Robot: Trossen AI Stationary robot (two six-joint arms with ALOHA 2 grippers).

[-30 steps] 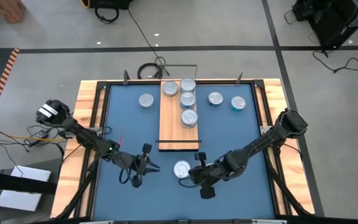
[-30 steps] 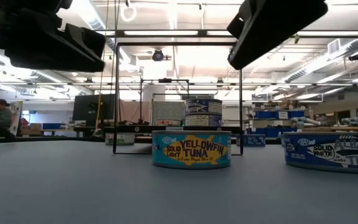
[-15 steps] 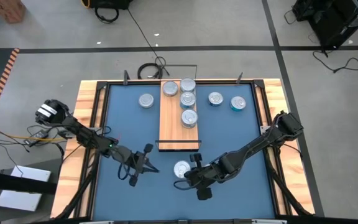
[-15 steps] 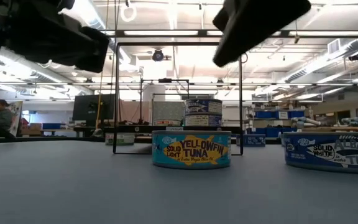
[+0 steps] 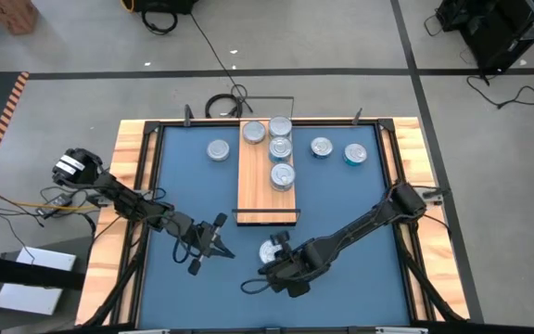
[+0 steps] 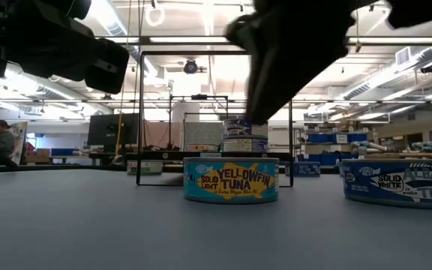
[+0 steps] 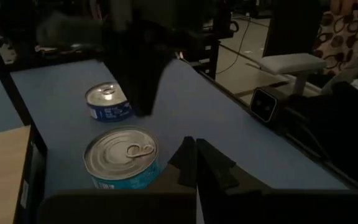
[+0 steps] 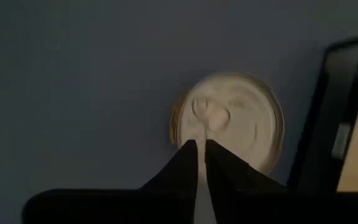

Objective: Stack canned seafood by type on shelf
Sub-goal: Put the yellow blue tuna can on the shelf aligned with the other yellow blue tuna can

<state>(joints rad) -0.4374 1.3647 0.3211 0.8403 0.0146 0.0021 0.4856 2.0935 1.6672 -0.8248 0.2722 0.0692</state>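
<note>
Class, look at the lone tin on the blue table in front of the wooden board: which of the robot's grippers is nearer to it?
Right. The right gripper hangs right beside the tin; the left gripper waits farther off, to its other side.

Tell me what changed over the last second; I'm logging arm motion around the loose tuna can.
The right gripper sank a little and turned, staying close to the yellowfin tuna can without gripping it. The left gripper edged slightly back toward its own side. The can, the four cans on the shelf and the three on the table stayed put.
</note>
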